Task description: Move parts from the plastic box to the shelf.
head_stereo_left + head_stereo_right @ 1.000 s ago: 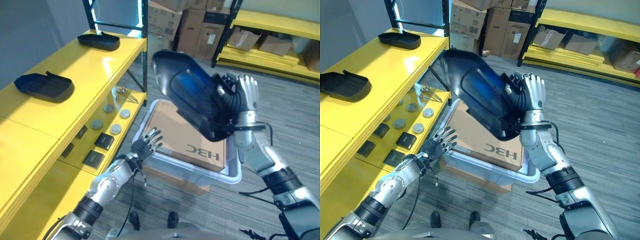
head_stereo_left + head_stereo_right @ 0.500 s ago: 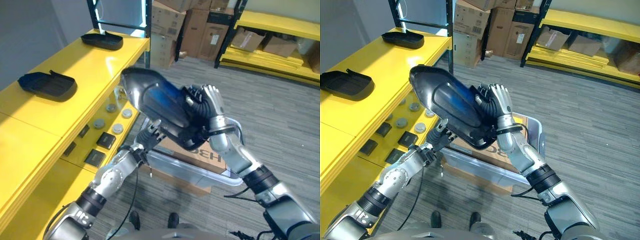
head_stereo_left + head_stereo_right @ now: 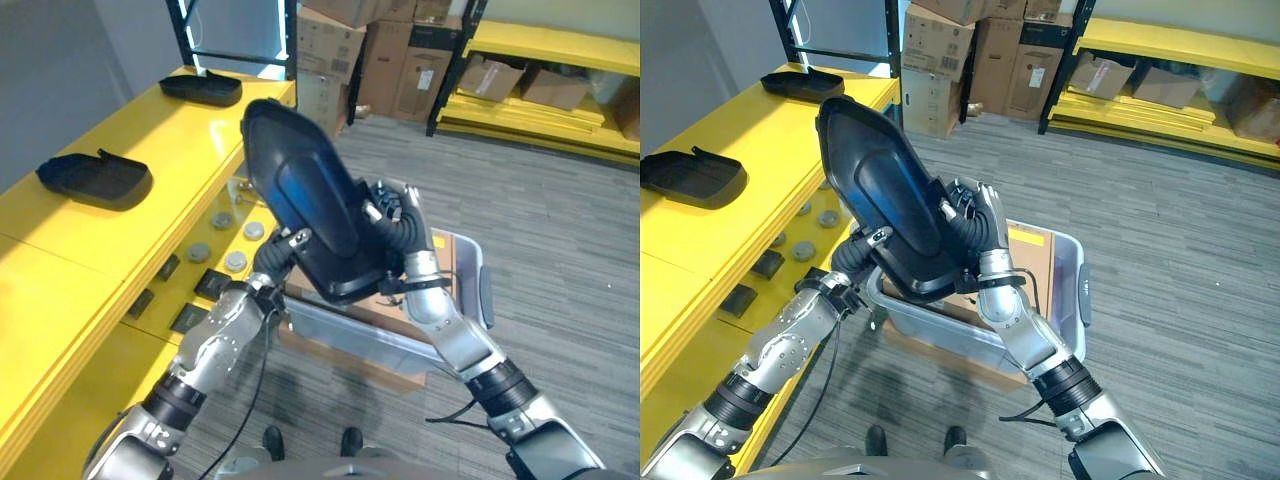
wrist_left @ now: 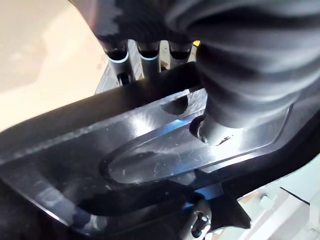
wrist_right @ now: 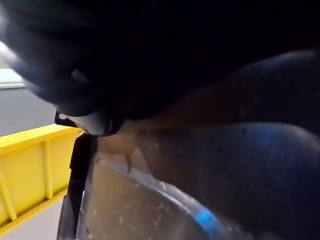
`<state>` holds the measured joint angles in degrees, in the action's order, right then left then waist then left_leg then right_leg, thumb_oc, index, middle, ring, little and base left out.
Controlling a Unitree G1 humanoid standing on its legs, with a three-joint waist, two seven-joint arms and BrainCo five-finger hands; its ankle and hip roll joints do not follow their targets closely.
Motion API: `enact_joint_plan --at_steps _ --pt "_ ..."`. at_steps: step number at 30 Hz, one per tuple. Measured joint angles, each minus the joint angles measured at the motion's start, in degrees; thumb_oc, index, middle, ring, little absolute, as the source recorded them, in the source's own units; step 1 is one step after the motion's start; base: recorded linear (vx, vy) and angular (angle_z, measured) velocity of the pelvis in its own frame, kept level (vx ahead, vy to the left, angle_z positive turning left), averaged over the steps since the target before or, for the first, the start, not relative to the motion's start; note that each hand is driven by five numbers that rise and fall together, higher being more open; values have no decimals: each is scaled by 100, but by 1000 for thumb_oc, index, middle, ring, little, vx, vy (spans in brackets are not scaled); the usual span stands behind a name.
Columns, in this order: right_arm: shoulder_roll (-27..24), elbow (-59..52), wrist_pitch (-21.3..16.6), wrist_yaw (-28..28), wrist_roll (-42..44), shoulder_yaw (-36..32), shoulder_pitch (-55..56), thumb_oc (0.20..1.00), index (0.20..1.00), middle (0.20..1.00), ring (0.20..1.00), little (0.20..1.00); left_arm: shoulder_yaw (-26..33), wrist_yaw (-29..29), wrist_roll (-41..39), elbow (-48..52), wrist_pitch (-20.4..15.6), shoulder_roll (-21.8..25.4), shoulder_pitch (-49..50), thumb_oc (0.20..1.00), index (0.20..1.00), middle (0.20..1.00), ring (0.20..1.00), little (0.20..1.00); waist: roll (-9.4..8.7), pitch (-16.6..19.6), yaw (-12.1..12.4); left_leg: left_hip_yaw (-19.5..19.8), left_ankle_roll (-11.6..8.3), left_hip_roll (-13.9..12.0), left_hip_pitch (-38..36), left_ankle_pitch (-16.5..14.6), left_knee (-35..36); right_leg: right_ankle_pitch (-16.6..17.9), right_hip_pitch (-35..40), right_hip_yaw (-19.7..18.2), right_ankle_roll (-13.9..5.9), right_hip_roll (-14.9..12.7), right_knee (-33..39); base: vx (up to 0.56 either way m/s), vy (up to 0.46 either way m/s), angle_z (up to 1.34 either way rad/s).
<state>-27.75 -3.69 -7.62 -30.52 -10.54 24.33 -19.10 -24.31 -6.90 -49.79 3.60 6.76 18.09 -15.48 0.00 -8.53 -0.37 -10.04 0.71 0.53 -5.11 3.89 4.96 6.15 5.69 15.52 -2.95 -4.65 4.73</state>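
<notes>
**Black part held up between both robot hands, above the plastic box**

Left eye view: the large black part (image 3: 310, 205) stands tilted in the air, its narrow end up, over the near edge of the grey plastic box (image 3: 470, 300) on the floor. The right robot hand (image 3: 405, 235) is pressed to its right side, fingers curled round its edge. The left robot hand (image 3: 280, 252) meets its lower left rim from below. The yellow shelf (image 3: 150, 130) lies to the left, with two black trays (image 3: 95, 178) on top.

Right eye view: the part hangs beside the shelf, not touching it.

Left wrist view: the left robot hand's fingers (image 4: 142, 52) hook over the part's rim and its thumb (image 4: 212, 131) presses into the hollow.

Right wrist view: too dark to show the right robot hand's fingers; the part's glossy surface (image 5: 210, 170) lies right against the hand.
</notes>
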Motion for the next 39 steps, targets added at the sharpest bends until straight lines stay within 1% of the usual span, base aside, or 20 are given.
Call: enact_joint_plan --at_steps 3,4,5,6,7,10,11,12,15,18,21,23,25,29,31,32,33,34,36,39 --pt "132 -5 -32 129 436 87 62 200 200 200 200 200 -17 -89 441 22 -192 43 46 200 200 200 200 200 22 -5 38 -11 -3 1 1 -2 1 -5 -8 -28 1 0 0 6 1 -1" --pt "190 -4 -48 183 488 128 160 285 285 285 285 285 -26 -203 998 38 -354 78 133 200 200 200 200 200 44 3 47 -12 -7 0 3 -7 1 -5 -11 -32 2 0 0 0 0 0" --pt "191 -4 -66 264 677 143 266 1000 1000 1000 1000 1000 -33 -302 1454 47 -481 140 188 200 200 200 200 200 54 3 66 -8 -8 0 4 -7 1 -6 -11 -30 2 2 0 0 0 0" --pt "191 -1 -94 363 764 155 364 1000 1000 1000 1000 1000 -37 -347 1727 51 -531 181 210 200 200 200 200 200 61 -1 94 -2 -8 0 8 -7 1 -6 -11 -27 3 2 0 0 0 0" --pt "188 -6 -347 603 1003 159 675 1000 1000 1000 1000 1000 -38 -426 2338 184 -641 324 340 200 200 200 200 200 61 -1 117 7 -8 -1 8 -10 1 -10 -9 -21 2 3 0 0 0 0" --pt "237 -112 -699 934 1525 141 1373 1000 1000 1000 1000 1000 -22 -679 3399 264 -916 610 670 200 200 200 200 200 65 -4 109 9 3 1 9 -22 1 -25 -12 -23 -12 2 2 0 0 0" --pt "234 -215 -728 937 1784 -167 1914 1000 1000 1000 1000 1000 335 -1040 3983 225 -1035 780 999 200 200 200 200 200 66 -4 29 3 12 2 6 -29 2 -33 -13 -33 -16 1 10 13 42 -4" --pt "208 -210 -709 920 1863 -455 2137 1000 1000 1000 1000 1000 624 -1246 4247 124 -1039 892 1111 200 200 200 200 200 67 -6 -18 0 -3 2 10 -42 3 -34 -20 -41 -17 0 17 12 55 -8" --pt "119 -56 -683 1196 2295 -1554 2957 1000 1000 1000 1000 1000 1495 -1819 4910 -39 -1352 1191 1601 200 200 200 200 200 61 -6 -194 -91 0 0 15 -66 3 -57 -77 -104 -55 0 30 14 53 -13" --pt "-37 810 -577 1458 2424 -1761 3339 1000 1000 1000 1000 1000 1640 -2229 5112 -188 -1560 1349 1730 200 200 200 200 200 6 -38 -273 -99 0 1 12 -70 3 -58 -73 -110 -59 -2 29 4 9 -2" --pt "-55 1578 -406 1762 2415 -1509 3331 1000 1000 1000 1000 1000 1606 -2429 5116 -215 -1792 1325 1720 200 200 200 200 200 -66 -75 -304 -103 -1 -3 15 -69 3 -52 -84 -113 -54 2 30 4 31 -5" --pt "70 2396 -256 2162 2419 -1270 3191 1000 1000 1000 1000 1000 1567 -2436 5116 -210 -2064 1294 1718 200 200 200 200 200 -103 -77 -295 -103 -3 -2 7 -71 3 -52 -81 -126 -55 3 34 30 22 -2" --pt "237 3137 124 2632 2416 -1041 3064 1000 1000 1000 1000 1000 1575 -2407 5104 -185 -2296 1228 1699 200 200 200 200 200 -108 -78 -215 -86 -5 2 14 -73 3 -54 -77 -131 -58 0 34 40 2 4" --pt "570 3883 349 3046 2416 -857 3052 1000 1000 1000 1000 1000 1573 -2217 5100 23 -2370 1217 1665 200 200 200 200 200 -131 -110 -19 42 -1 17 -4 -73 3 -81 20 -48 -75 -5 4 37 -34 14" --pt "811 4757 309 3065 2470 -850 2781 1000 1000 1000 1000 1000 1451 -1945 4982 27 -2372 1190 1456 200 200 200 200 200 -150 -130 34 368 64 63 20 -64 3 -118 146 -96 -84 7 -6 68 -84 65" --pt "864 4973 280 3060 2608 -888 2831 1000 1000 1000 1000 1000 1343 -1767 4925 5 -2373 1149 1304 200 200 200 200 200 -135 -140 -38 670 62 115 56 36 3 -230 241 -364 -79 64 -55 24 -180 188" --pt "937 5160 285 3048 2744 -900 2814 1000 1000 1000 1000 1000 1198 -1517 4830 16 -2373 1136 1077 200 200 200 200 200 -152 -171 -217 1180 149 199 96 148 -22 -443 274 -1079 -145 30 -167 -21 -161 180" --pt "966 5214 287 3049 2792 -898 2849 1000 1000 1000 1000 1000 1196 -1382 4723 15 -2371 1163 1049 200 200 200 200 200 -156 -186 -187 1313 100 219 116 212 -33 -539 306 -1274 -200 6 -135 -43 -214 154" --pt "1000 5225 281 3051 2809 -902 2850 1000 1000 1000 1000 1000 1189 -1219 4591 7 -2343 1236 1070 200 200 200 200 200 -124 -212 -115 1452 24 192 140 236 1 -508 443 -1212 -185 29 22 -31 -175 48" --pt "1007 5436 166 3018 2812 -902 2702 1000 1000 1000 1000 1000 1178 -1088 4297 7 -2282 1222 1103 200 200 200 200 200 35 -272 -13 1595 -123 59 229 257 2 -478 435 -1079 -106 183 7 -40 -131 23"
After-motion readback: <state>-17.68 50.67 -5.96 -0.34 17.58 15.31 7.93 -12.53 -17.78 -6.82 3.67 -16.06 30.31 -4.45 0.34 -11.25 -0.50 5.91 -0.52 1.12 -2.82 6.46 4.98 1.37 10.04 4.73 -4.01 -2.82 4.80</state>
